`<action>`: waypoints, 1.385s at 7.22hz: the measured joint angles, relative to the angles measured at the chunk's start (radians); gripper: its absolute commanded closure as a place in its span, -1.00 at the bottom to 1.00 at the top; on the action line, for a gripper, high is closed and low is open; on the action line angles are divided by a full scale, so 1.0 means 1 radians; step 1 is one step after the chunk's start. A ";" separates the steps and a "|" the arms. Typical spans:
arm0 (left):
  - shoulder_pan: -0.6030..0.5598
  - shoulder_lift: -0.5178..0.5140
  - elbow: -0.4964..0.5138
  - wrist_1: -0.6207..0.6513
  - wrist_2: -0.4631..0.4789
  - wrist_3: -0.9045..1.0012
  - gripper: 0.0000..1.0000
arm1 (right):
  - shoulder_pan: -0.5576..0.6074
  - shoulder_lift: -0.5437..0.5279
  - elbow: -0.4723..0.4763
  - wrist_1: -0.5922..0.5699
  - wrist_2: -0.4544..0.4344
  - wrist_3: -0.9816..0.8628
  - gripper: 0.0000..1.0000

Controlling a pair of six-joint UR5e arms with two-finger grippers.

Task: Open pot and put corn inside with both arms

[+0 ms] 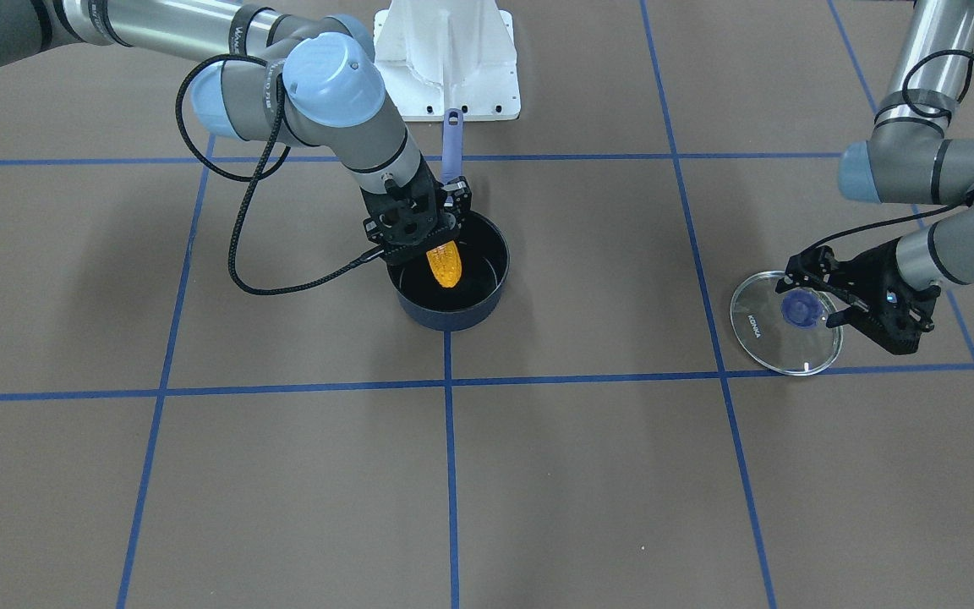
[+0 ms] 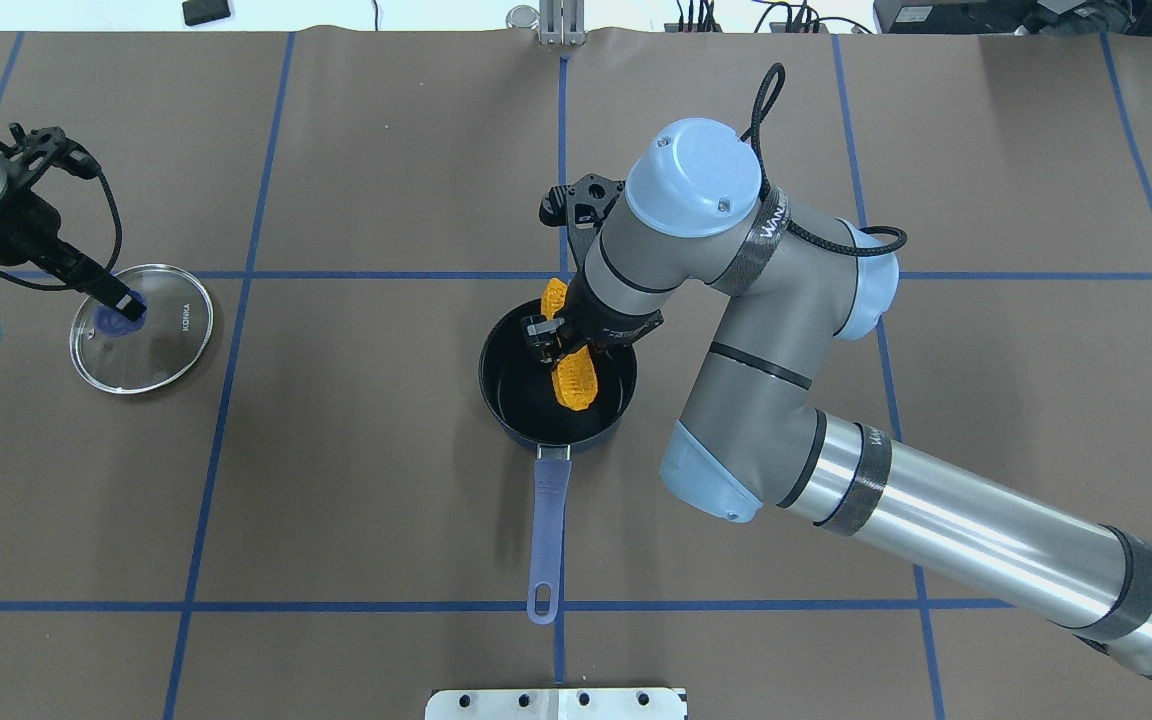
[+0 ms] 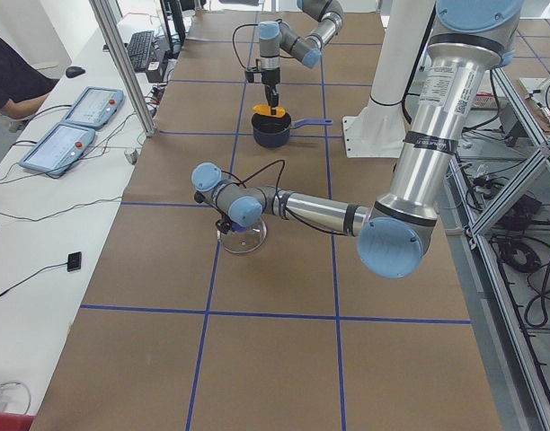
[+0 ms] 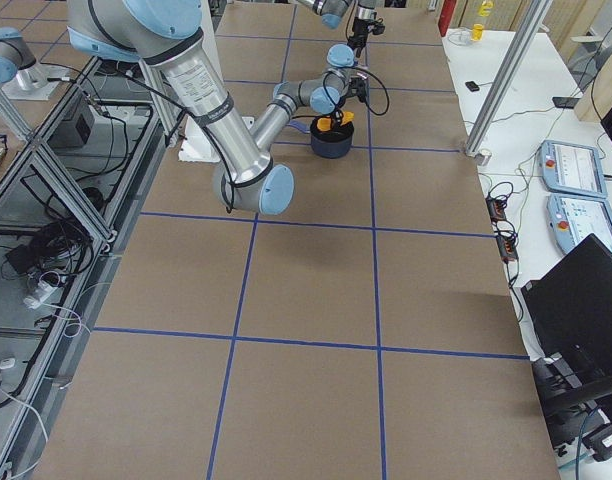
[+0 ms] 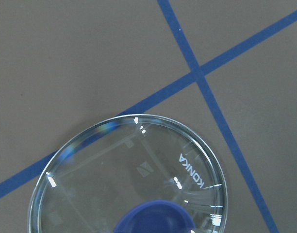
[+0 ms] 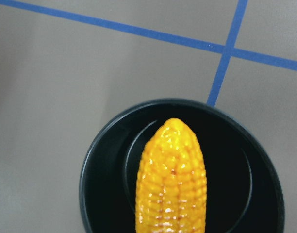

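The dark navy pot [image 2: 499, 405] stands open at the table's middle, its periwinkle handle [image 2: 547, 520] pointing towards the robot base; it also shows in the front view [image 1: 453, 315] and the right wrist view [image 6: 105, 160]. My right gripper [image 2: 561, 345] is shut on the yellow-orange corn [image 2: 574, 380] and holds it tilted, lower end inside the pot's rim. The corn also shows in the front view [image 1: 445, 264] and the right wrist view [image 6: 172, 179]. My left gripper [image 2: 122, 300] is at the blue knob [image 2: 116, 318] of the glass lid [image 2: 171, 335], which lies on the table far to the left.
The white base mount [image 1: 446, 63] stands behind the pot's handle [image 1: 451, 144]. The lid [image 1: 770, 334] lies beside a blue tape crossing [image 5: 199, 73]. Operators' tables with tablets [image 3: 64, 135] run along the far side.
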 measured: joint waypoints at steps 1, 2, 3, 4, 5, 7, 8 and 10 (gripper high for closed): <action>-0.004 0.007 -0.013 0.002 -0.002 0.000 -0.98 | 0.000 0.001 0.000 0.005 -0.008 0.013 -1.00; -0.009 0.013 -0.022 0.004 -0.004 0.000 -0.98 | -0.001 0.001 0.010 0.007 -0.017 0.029 -1.00; -0.019 0.015 -0.027 0.007 -0.008 0.000 -0.97 | 0.001 -0.003 0.032 0.006 -0.023 0.037 -1.00; -0.039 0.015 -0.030 0.009 -0.011 0.001 -0.98 | 0.017 -0.023 0.084 0.001 -0.022 0.039 -1.00; -0.071 0.015 -0.030 0.010 -0.012 0.005 -0.98 | 0.052 -0.074 0.161 -0.003 -0.014 0.036 -1.00; -0.149 0.015 -0.026 0.020 0.000 0.053 -0.99 | 0.139 -0.209 0.258 -0.011 -0.001 0.002 -1.00; -0.193 0.015 -0.024 0.059 0.024 0.130 -0.99 | 0.178 -0.262 0.271 -0.049 0.003 -0.077 -1.00; -0.290 0.012 -0.024 0.204 0.114 0.321 -0.99 | 0.259 -0.297 0.306 -0.258 0.004 -0.328 -1.00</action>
